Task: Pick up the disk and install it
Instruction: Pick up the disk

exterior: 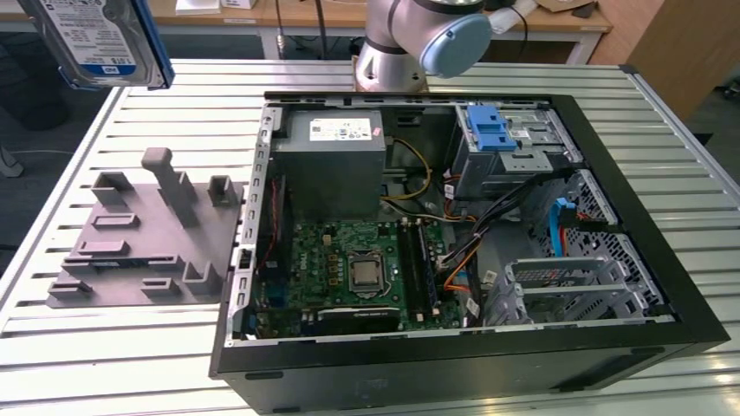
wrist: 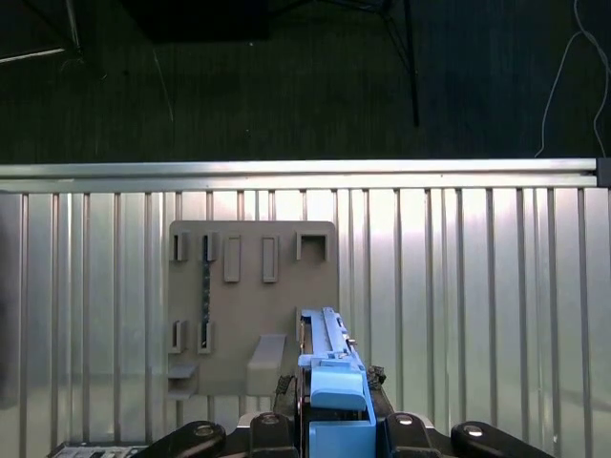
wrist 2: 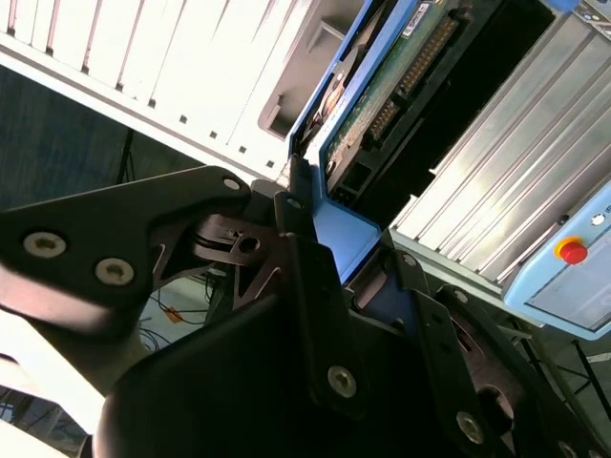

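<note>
the slatted table [exterior: 647,113] bears the open computer case [exterior: 463,368]. the pick looks done, so the carry is the step in hand. inside the case, a grey power-supply box [exterior: 335,160] sits beside the silver bay with its blue latch [exterior: 500,137]; loose cables [exterior: 453,214] trail below the bay and may get in the way. a grey fixture [exterior: 139,243] lies outside the case, on the exterior view's left. the disk [exterior: 99,39] hangs aloft over that side, well apart from the bay. seating it would call for lining its blue rails up with the bay. the gripper [wrist 2: 348,239] has its fingers [wrist 2: 301,258] clamped on the disk's blue end.
</note>
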{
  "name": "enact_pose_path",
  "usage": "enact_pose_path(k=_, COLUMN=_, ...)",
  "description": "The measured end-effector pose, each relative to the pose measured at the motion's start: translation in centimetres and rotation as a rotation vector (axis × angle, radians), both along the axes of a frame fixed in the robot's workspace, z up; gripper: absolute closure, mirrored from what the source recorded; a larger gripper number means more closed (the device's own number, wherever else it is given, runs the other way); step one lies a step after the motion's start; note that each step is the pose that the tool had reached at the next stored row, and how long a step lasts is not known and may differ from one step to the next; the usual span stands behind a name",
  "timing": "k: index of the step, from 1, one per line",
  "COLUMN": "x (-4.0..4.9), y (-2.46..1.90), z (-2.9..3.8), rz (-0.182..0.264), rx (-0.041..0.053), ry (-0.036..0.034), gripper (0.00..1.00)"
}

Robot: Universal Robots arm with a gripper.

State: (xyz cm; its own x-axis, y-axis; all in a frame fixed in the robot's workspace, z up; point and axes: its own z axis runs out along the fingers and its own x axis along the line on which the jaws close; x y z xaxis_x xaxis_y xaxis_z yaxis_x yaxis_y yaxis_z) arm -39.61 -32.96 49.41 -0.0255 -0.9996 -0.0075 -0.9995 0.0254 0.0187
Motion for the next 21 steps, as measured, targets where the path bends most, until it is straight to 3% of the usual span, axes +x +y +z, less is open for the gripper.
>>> enact_pose_path(k=21, x=1.34, y=0.0, z=0.0, rz=0.0, rx=0.0, ry=0.0, gripper=0.64)
